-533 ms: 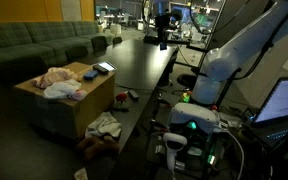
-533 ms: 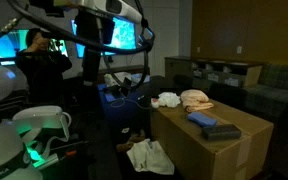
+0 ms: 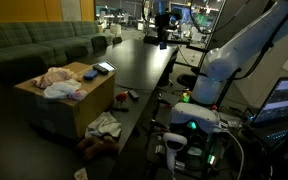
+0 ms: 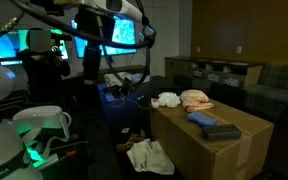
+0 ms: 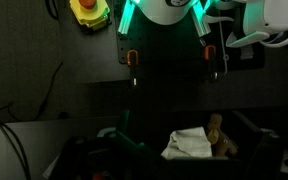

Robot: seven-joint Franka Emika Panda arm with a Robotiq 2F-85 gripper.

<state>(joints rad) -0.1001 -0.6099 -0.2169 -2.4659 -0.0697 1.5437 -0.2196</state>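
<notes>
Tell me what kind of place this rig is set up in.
Probably an office or lab lounge, dimly lit. The signs are a green sectional couch, a long dark table and lit monitors at workstations behind.

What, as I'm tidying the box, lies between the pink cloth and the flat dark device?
A blue cloth, lying between pink cloth and device on the box; both exterior views show it.

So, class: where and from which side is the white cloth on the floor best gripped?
Probably a raised fold near the middle of the white cloth, from straight above: it lies in a loose heap, edges lying flat, and a brown object crowds one side.
</notes>
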